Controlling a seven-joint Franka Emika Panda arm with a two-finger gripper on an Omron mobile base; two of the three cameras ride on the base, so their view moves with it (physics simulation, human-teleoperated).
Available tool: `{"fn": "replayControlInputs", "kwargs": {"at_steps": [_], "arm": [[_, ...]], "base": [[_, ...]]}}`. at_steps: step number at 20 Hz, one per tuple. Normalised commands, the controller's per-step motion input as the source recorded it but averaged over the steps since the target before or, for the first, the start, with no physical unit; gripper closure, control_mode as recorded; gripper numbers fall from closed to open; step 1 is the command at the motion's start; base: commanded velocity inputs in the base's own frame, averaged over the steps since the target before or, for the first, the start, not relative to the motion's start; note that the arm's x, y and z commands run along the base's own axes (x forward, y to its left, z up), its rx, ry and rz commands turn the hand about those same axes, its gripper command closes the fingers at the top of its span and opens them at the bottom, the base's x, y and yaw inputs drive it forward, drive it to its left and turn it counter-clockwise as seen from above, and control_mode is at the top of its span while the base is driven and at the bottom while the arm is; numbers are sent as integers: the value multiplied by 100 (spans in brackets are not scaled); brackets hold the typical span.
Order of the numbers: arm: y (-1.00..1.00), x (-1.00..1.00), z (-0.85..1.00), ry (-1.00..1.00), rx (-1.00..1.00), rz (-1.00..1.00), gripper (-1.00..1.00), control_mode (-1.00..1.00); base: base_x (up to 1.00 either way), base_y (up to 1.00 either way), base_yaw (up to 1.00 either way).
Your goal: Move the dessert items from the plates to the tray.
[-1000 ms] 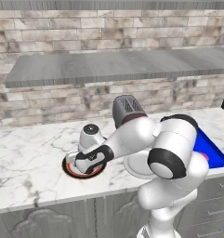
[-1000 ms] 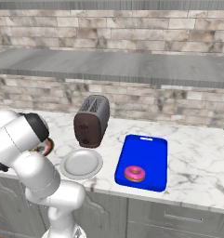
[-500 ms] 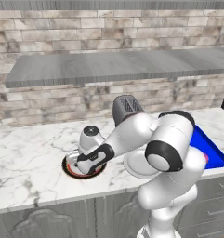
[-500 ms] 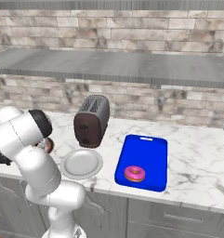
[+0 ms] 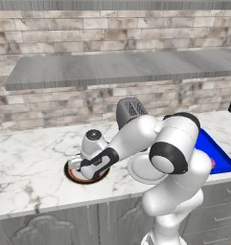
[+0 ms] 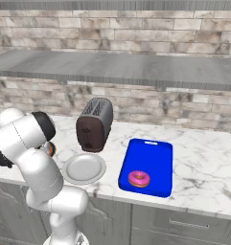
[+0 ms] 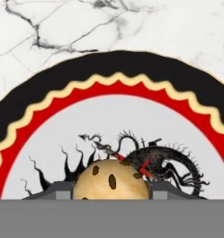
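The small yellow-brown pastry lump (image 7: 111, 179) lies on the black-rimmed patterned plate (image 7: 108, 74) with its red ring. My gripper (image 7: 111, 193) is down over that plate (image 5: 70, 173), and its fingertips (image 7: 60, 190) press against both sides of the lump, so it is shut on it. The pink-iced doughnut (image 6: 139, 179) rests on the blue tray (image 6: 150, 155) at the right. Between the two stands the plain pale plate (image 6: 83, 167), with nothing on it.
A brown toaster (image 6: 94, 124) stands behind the pale plate, close to the arm's elbow. The marble counter (image 5: 30, 158) runs left and right under a grey shelf (image 5: 112, 67). My own forearm reaches across the pale plate (image 5: 138, 170) in the left base view.
The jaws have closed from wide open onto the pastry lump. The hand has settled slightly lower over the patterned plate; the doughnut, the tray and the plates have not moved.
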Motion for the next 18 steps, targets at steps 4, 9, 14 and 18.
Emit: {"fn": "replayControlInputs", "kwargs": {"at_steps": [4, 9, 14, 18], "arm": [[0, 0, 1, 0, 0, 0, 100, -100], [0, 2, 39, 2, 0, 0, 100, -100], [-27, -4, 54, 0, 0, 0, 100, -100], [-82, -34, 38, 1, 0, 0, 100, -100]], "base": [[0, 0, 0], [0, 0, 0], [0, 0, 0], [0, 0, 0]]}}
